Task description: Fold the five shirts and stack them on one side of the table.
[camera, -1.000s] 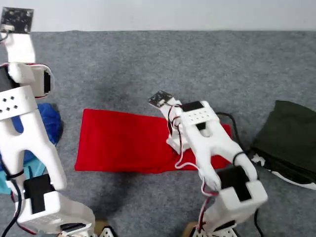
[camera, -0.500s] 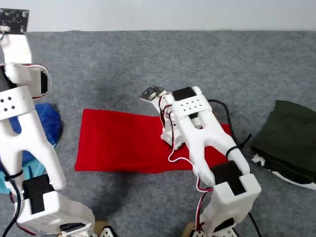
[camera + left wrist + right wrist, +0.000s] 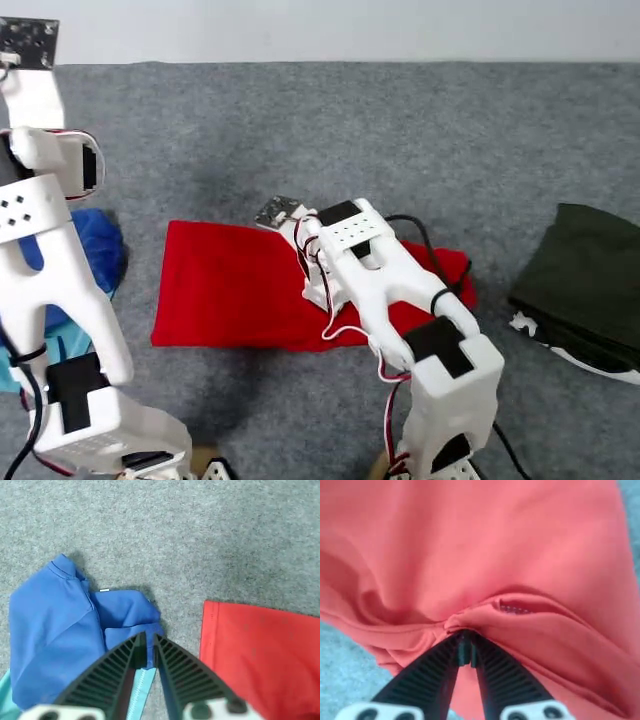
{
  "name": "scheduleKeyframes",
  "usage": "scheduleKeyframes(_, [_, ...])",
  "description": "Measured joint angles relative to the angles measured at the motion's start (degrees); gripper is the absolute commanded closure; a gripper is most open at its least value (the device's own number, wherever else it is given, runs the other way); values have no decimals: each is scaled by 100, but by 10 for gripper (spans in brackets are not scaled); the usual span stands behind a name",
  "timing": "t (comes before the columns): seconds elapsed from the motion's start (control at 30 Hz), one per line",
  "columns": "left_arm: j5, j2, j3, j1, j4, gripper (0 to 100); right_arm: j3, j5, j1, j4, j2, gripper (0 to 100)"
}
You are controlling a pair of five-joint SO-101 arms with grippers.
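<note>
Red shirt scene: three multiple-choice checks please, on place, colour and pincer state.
1. The blue shirt lies: A) beside the left arm B) beside the right arm C) on the red shirt
2. The heap beside the right arm is: A) yellow B) dark green C) pink
3. The right pincer is: A) open B) shut on the red shirt C) shut on the blue shirt
1 A: it lies by the left arm. 2 B: its cloth is dark green. 3 B: red cloth bunches at its closed tips.
</note>
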Motion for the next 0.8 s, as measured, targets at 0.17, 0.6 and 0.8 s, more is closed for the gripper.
scheduleKeyframes(0.17, [0,-141,9,0,0,968,-475,0,-18,712,-158,978])
scheduleKeyframes(0.6, [0,-897,967,0,0,965,-53,229,1987,1116,-1160,978])
scheduleKeyframes(0.8, [0,-1081,1345,0,9,964,343,273,2523,448,-492,978])
